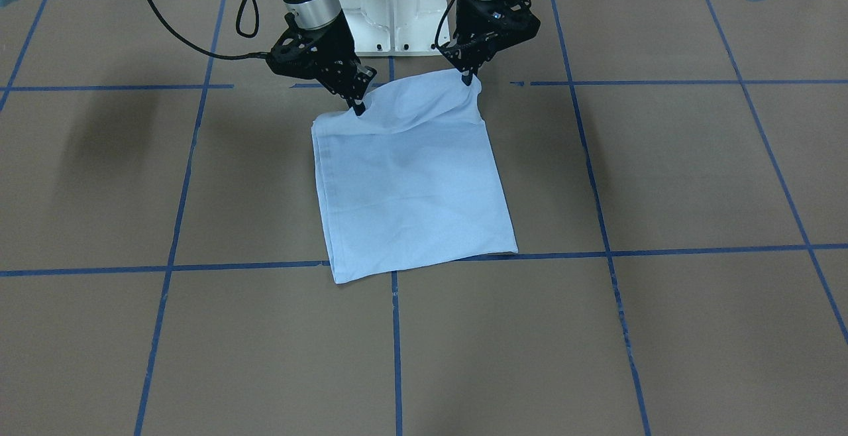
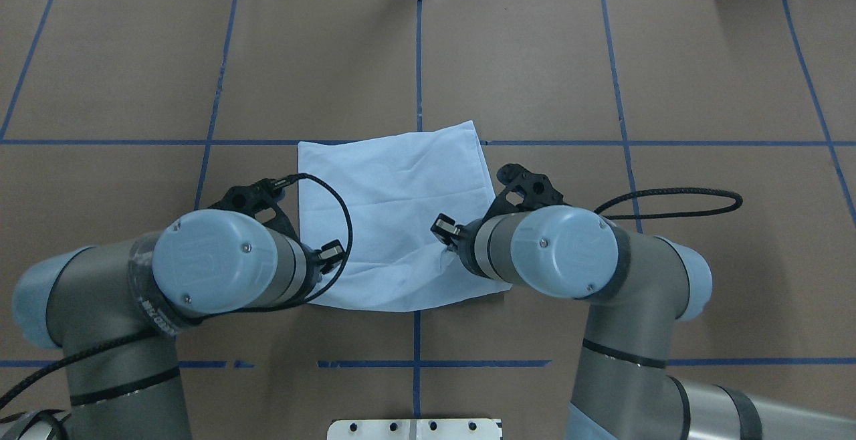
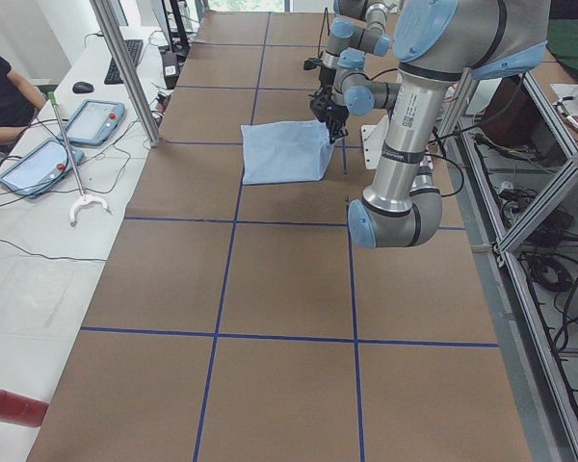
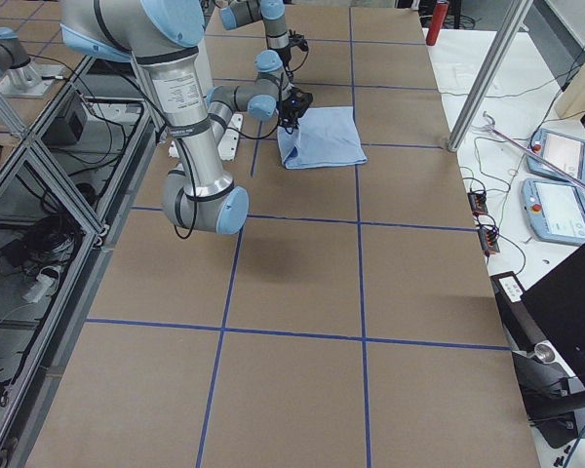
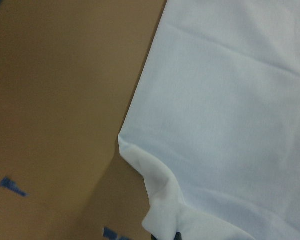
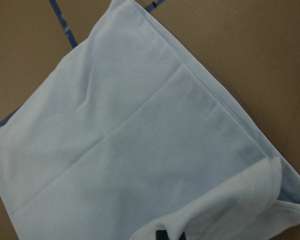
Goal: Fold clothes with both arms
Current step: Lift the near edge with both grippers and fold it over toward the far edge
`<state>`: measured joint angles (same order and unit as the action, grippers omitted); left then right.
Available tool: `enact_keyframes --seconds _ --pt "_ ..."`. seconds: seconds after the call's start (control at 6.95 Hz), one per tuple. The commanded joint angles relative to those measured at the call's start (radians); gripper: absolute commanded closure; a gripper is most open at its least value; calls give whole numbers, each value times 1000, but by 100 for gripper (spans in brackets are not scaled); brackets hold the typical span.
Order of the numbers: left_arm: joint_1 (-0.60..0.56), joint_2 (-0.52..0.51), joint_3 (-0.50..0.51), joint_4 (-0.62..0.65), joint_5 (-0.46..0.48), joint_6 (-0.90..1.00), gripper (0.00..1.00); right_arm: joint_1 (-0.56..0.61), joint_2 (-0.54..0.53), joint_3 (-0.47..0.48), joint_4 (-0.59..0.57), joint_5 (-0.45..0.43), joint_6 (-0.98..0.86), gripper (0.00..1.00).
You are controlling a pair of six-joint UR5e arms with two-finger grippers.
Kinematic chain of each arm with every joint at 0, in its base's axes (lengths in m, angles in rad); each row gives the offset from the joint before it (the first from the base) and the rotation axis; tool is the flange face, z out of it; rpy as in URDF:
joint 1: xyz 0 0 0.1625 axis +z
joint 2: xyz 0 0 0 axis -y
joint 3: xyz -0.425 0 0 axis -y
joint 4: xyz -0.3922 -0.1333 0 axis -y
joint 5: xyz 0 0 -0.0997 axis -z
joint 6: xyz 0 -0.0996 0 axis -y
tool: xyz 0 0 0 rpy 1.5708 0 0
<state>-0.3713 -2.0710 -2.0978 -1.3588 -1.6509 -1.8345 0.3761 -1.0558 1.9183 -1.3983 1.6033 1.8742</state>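
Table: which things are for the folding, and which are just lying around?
For the job: shirt; left arm; right arm. Both arms' jaws are shut on shirt corners.
Just lying about, beside the table: tablets; keyboard; mouse; red tube.

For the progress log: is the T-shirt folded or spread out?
Folded: the T-shirt forms a compact rectangle with layered edges; no sleeves show.
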Motion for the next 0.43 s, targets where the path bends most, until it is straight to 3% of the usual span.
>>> enact_keyframes --seconds 0.0,0.29 --pt "-78 -11 109 -101 0 6 100 104 109 -147 4 62 -59 100" --pt "-176 -113 233 -120 3 14 100 147 219 -293 4 96 -85 100"
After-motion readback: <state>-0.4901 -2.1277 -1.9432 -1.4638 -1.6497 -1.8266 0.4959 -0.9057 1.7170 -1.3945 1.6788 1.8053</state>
